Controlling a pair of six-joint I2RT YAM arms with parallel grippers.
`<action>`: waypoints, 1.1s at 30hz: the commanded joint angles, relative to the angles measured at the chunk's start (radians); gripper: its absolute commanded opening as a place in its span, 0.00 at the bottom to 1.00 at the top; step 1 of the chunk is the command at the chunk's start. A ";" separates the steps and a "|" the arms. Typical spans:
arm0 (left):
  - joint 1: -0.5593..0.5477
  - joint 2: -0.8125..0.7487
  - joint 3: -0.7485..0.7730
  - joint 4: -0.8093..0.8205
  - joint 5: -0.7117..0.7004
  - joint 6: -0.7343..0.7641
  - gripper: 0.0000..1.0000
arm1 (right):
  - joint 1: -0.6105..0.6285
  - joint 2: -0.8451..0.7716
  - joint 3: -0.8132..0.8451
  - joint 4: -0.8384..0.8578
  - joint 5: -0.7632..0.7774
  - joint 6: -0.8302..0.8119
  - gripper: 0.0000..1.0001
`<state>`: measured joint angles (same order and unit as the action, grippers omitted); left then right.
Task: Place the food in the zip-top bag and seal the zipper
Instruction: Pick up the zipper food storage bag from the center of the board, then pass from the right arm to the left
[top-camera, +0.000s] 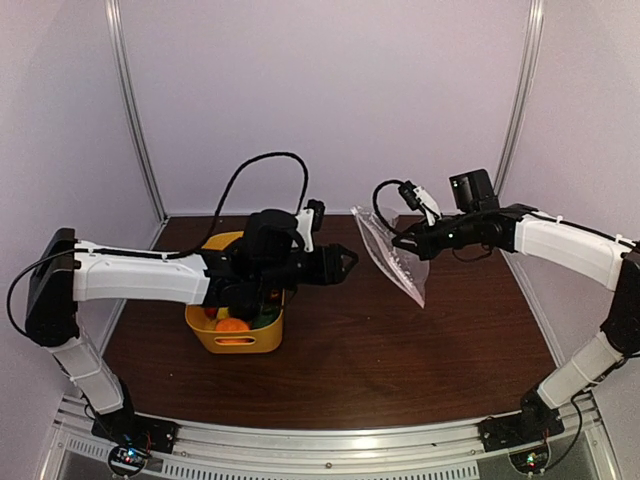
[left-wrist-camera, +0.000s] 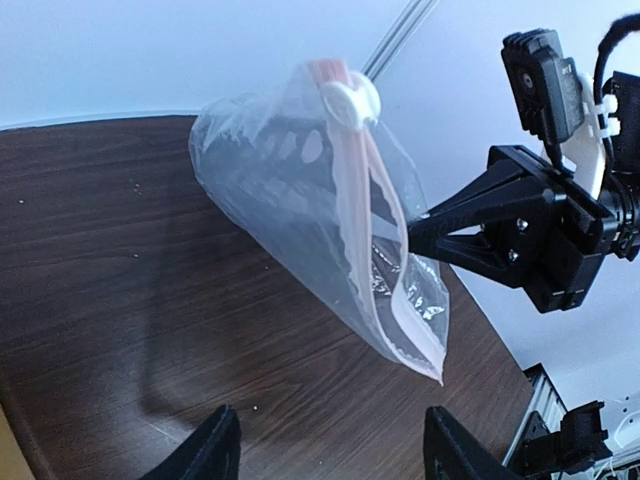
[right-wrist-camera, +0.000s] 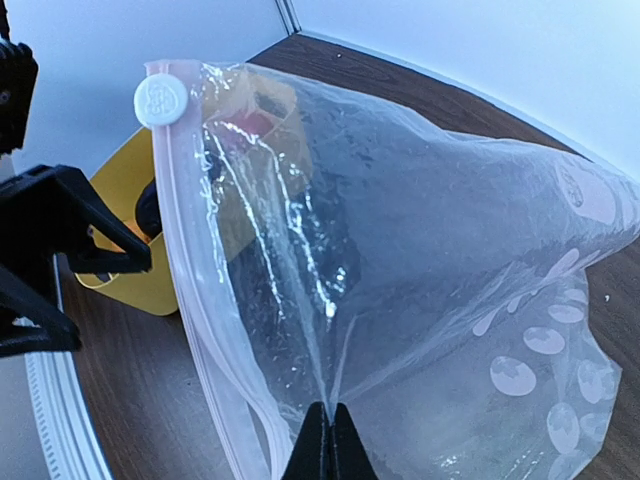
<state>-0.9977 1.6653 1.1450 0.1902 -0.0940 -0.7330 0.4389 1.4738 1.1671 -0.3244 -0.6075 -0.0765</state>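
Top external view: the yellow basket (top-camera: 262, 343) sits on the brown table (top-camera: 400, 360) with the food (top-camera: 232, 325) in it, an orange piece showing beside red and green ones. None of it is in the bag yet.

The left gripper (top-camera: 345, 262) reaches out over the basket's far rim, pointing away from it toward the bag. Its own camera shows the jaws spread wide with nothing between them.

Well to the right of the basket, the right gripper (top-camera: 405, 240) holds the clear dotted bag (top-camera: 392, 258) up off the table. Its jaws are pinched tight on a fold of the film, not on the zipper (right-wrist-camera: 185, 280). The white slider (right-wrist-camera: 160, 100) sits at the top end of that strip, and the mouth faces back toward the basket.

The main risk I see is the thin pinch. Slick film could slide out once a piece of food adds weight, since nothing supports the bag from below. The mouth looks only slightly parted, so a piece pushed at it could bounce off and roll across the table. The left arm, hanging low over the basket, might also nudge it.
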 joint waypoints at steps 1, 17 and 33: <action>0.000 0.081 0.088 0.120 0.052 -0.023 0.63 | -0.007 -0.005 -0.016 0.094 -0.086 0.141 0.00; -0.001 0.210 0.228 0.027 0.016 -0.075 0.31 | -0.032 -0.012 -0.062 0.191 -0.217 0.253 0.00; 0.001 0.223 0.214 0.017 -0.073 -0.039 0.00 | -0.077 -0.022 0.005 -0.038 -0.449 0.144 0.00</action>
<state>-1.0012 1.8671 1.3613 0.2058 -0.1192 -0.8001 0.3626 1.4746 1.1233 -0.1856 -0.9966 0.1864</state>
